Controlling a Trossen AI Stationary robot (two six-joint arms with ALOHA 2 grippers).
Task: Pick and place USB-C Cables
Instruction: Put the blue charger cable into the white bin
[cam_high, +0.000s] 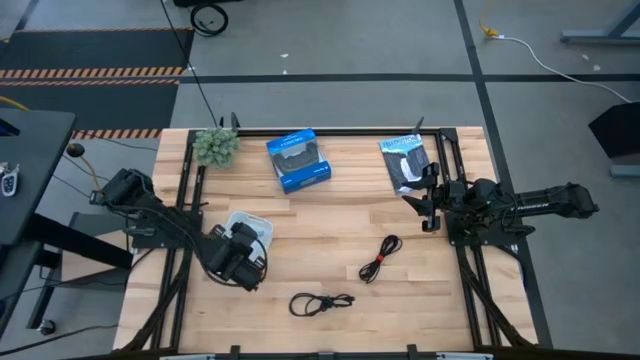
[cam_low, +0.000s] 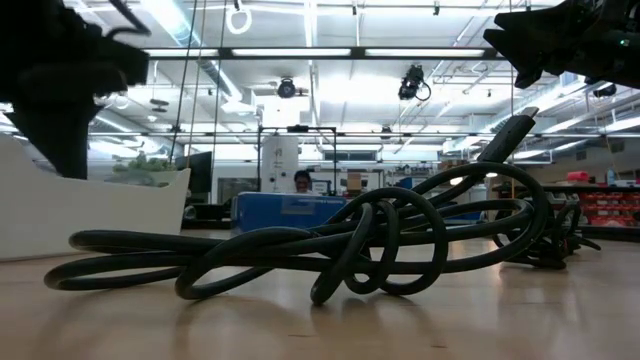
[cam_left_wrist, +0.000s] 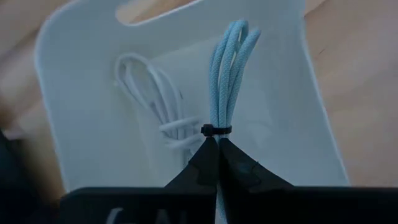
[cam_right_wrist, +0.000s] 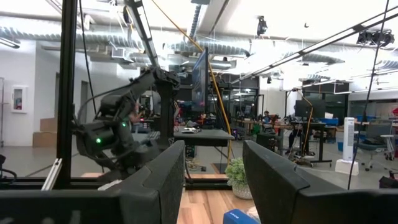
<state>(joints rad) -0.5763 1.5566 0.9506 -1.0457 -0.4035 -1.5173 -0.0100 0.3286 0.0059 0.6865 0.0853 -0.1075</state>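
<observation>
My left gripper (cam_high: 243, 242) hangs over a white tray (cam_high: 262, 220) near the table's left side, shut on a pale blue braided cable bundle (cam_left_wrist: 227, 74) bound with a black tie. A white coiled cable (cam_left_wrist: 155, 102) lies on the tray's floor beside it. A black cable with a red tie (cam_high: 380, 258) and a plain black coiled cable (cam_high: 320, 303) lie flat on the wood; the plain one fills the low view (cam_low: 350, 245). My right gripper (cam_right_wrist: 214, 186) is open, raised at the table's right side, touching nothing. My left gripper (cam_left_wrist: 216, 146) pinches the pale blue bundle between its two fingertips (cam_left_wrist: 239, 168), just behind the black tie (cam_left_wrist: 216, 130). The fingers come from above, pointing down into the tray. The looped end (cam_left_wrist: 239, 31) reaches out past the fingertips; whether it rests on the tray I cannot tell.
A blue box (cam_high: 298, 160) and a black-and-white packet (cam_high: 405, 160) lie near the far edge, with a small green plant (cam_high: 215, 145) at the far left corner. Black frame rails run along both table sides. Bare wood lies between the tray and the black cables.
</observation>
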